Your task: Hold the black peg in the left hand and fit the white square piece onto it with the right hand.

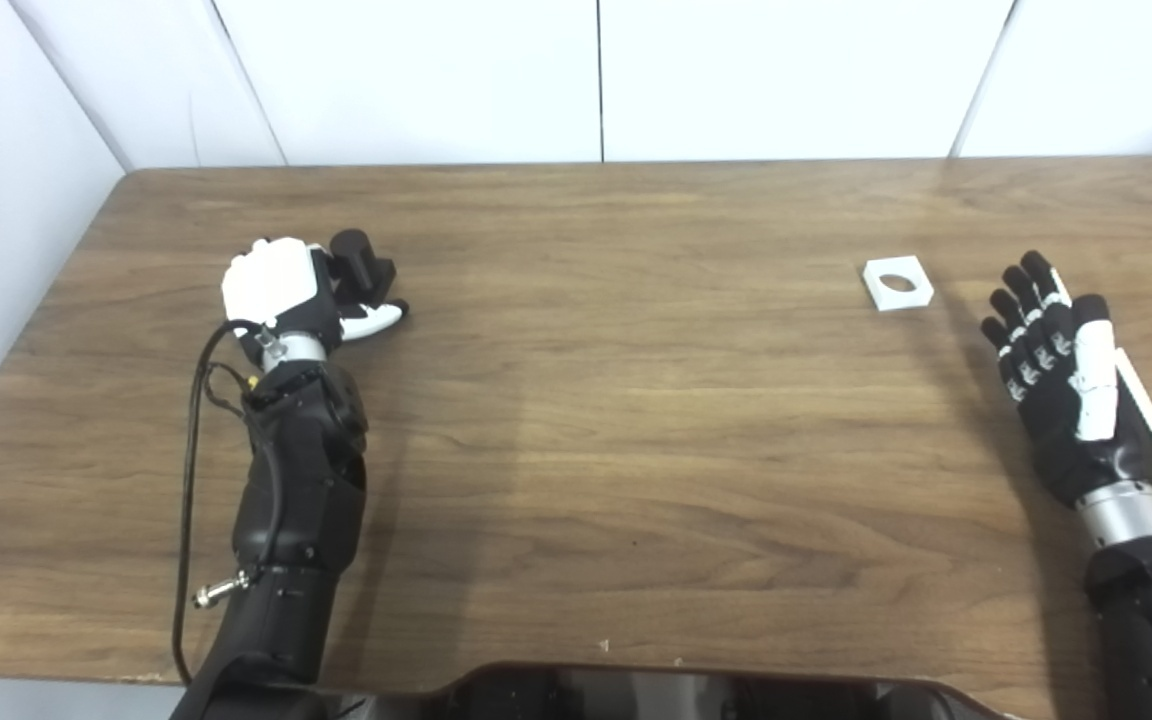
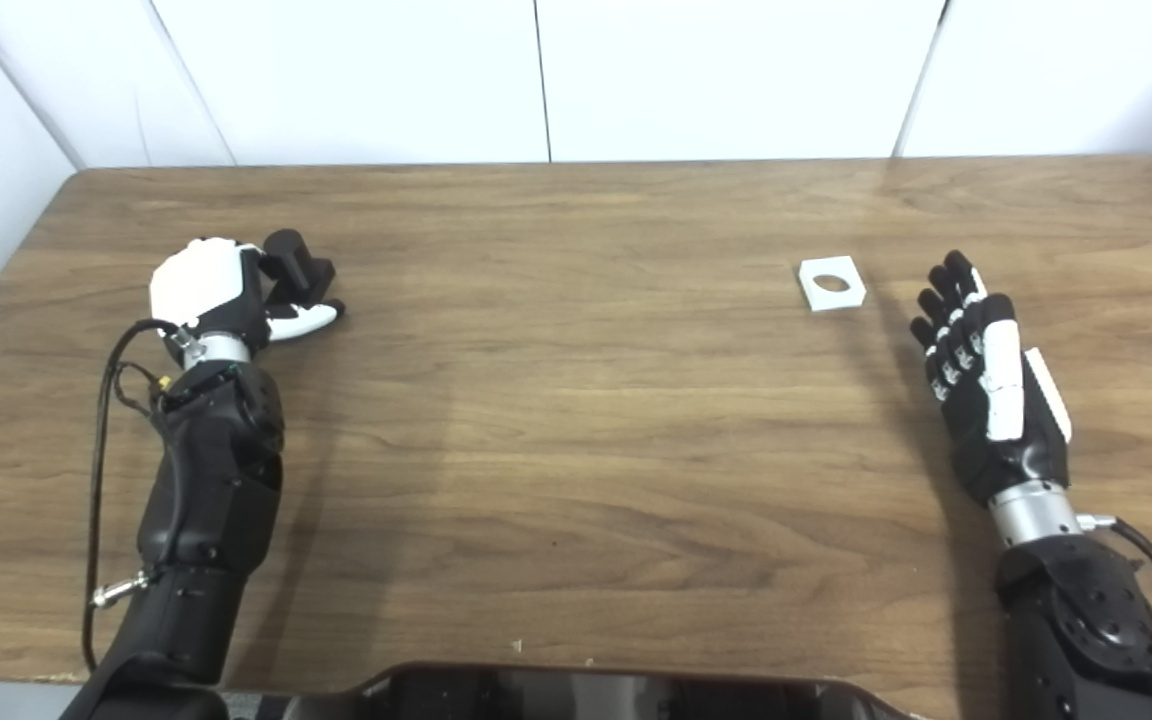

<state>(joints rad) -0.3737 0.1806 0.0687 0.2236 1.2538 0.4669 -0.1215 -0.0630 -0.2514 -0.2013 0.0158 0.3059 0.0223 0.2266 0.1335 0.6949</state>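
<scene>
The black peg (image 1: 363, 262), a short cylinder on a blocky base, stands at the table's left. My left hand (image 1: 281, 290) sits right beside it, its fingers curled around the peg's left side and its thumb (image 1: 378, 319) lying along the table just in front of it. The grip itself is partly hidden by the white back of the hand. The white square piece (image 1: 898, 283), with a round hole, lies flat at the right. My right hand (image 1: 1066, 375) hovers open, just right of and nearer than the piece, fingers spread and pointing away, not touching it.
The wooden table (image 1: 596, 430) is bounded by white walls behind and at the left. A black cable (image 1: 188, 470) loops off my left forearm. A dark part of the robot's body (image 1: 636, 695) shows at the bottom edge.
</scene>
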